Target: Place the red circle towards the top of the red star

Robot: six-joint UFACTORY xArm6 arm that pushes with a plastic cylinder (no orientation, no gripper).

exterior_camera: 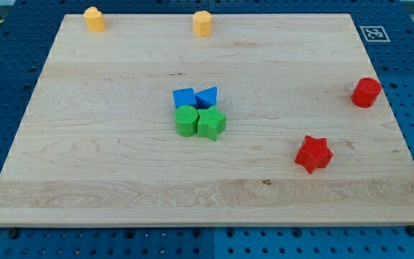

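Red circle (366,92) is sitting upper right of the red star (313,153), well apart; the tip is not showing, so pushing it leftward looks best.

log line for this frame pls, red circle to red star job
tip: not in view | red circle block: near board's right edge, up-right of red star block, apart | blue and green blocks: clustered mid-board | step: not done

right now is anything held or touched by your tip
Nothing is held. My tip is not in view, and the red circle and red star sit apart, untouched.
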